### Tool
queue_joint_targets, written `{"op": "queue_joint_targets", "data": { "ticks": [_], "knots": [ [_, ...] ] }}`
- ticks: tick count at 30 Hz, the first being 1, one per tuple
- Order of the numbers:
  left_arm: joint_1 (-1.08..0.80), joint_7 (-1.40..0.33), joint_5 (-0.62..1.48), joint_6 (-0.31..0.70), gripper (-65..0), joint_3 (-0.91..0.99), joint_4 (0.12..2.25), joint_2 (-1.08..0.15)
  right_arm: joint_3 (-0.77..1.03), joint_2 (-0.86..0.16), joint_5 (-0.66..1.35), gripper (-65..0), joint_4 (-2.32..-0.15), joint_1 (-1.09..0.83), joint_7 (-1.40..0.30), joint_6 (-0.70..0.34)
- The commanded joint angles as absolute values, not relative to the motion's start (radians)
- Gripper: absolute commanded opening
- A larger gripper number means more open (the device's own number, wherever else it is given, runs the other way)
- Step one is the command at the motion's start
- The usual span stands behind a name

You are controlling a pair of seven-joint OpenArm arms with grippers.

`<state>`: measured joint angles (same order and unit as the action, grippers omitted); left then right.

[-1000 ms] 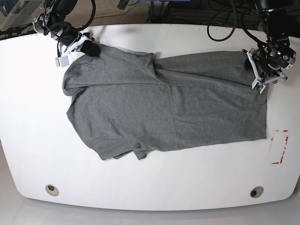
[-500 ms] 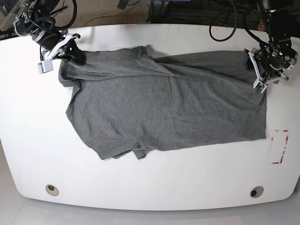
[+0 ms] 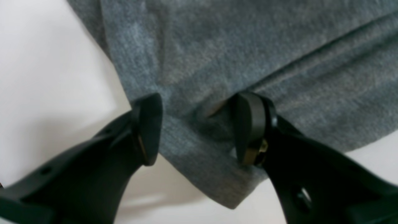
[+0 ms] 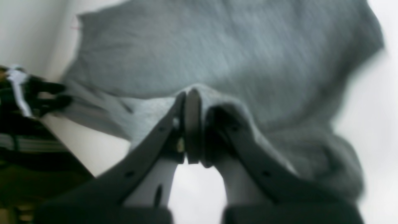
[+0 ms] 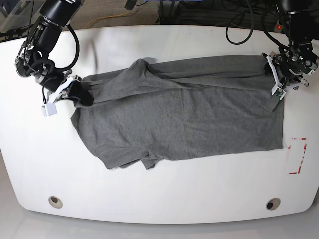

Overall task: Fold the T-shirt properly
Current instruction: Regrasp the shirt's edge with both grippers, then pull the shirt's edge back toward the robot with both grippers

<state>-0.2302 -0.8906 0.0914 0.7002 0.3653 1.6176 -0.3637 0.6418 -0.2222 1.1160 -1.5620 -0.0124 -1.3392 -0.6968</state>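
The white tabletop [image 5: 159, 194] has the grey T-shirt [image 5: 189, 124] sprawled across it, looks soft, light and floppy, best grabbed at corners: right gripper [image 5: 76, 93] pinches its shoulder, left gripper [image 3: 199, 130] straddles the hem corner, jaws apart.

White table [image 5: 164, 194] is sitting there, red tape marker [image 5: 297, 156] lying near its edge, cables [image 5: 239, 20] trailing behind.
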Motion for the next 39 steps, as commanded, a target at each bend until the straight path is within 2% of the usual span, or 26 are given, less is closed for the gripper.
{"op": "queue_joint_targets", "data": {
  "ticks": [1,4,6,12,14,18,21,29,39],
  "knots": [
    [-0.229,-0.914,0.064,0.698,-31.1,0.371,1.621,-0.378,0.634,-0.243,1.124,-65.0,-1.520,0.042,-1.314,-0.698],
    [-0.229,-0.914,0.065,0.698,-31.1,0.371,1.623,-0.377,0.631,-0.243,1.043,-65.0,-1.489,0.108,-1.314,-0.698],
    [-0.229,-0.914,0.065,0.698,-31.1,0.372,1.623,-0.375,0.631,-0.243,0.984,-62.0,-1.475,0.142,-1.314,-0.698],
    [-0.228,-0.914,0.070,0.698,-31.1,0.375,1.623,-0.375,0.633,-0.248,0.750,-47.7,-1.446,0.226,-1.299,-0.698],
    [-0.228,-0.914,0.071,0.698,-31.1,0.375,1.629,-0.374,0.631,-0.266,0.697,-40.7,-1.448,0.229,-1.291,-0.698],
    [-0.225,-0.914,0.074,0.698,-31.1,0.397,1.661,-0.369,0.638,-0.305,0.687,-24.7,-1.449,0.189,-1.288,-0.698],
    [-0.223,-0.914,0.105,0.698,-31.1,0.437,1.704,-0.338,0.639,-0.321,0.687,-18.5,-1.503,0.124,-1.285,-0.698],
    [-0.208,-0.915,0.237,0.698,-31.0,0.555,1.782,-0.320,0.638,-0.257,0.684,-18.4,-1.607,-0.061,-1.253,-0.698],
    [-0.236,-0.915,0.254,0.698,-30.8,0.622,1.702,-0.321,0.631,-0.214,0.654,-18.5,-1.604,-0.082,-1.201,-0.698]
  ]
}}
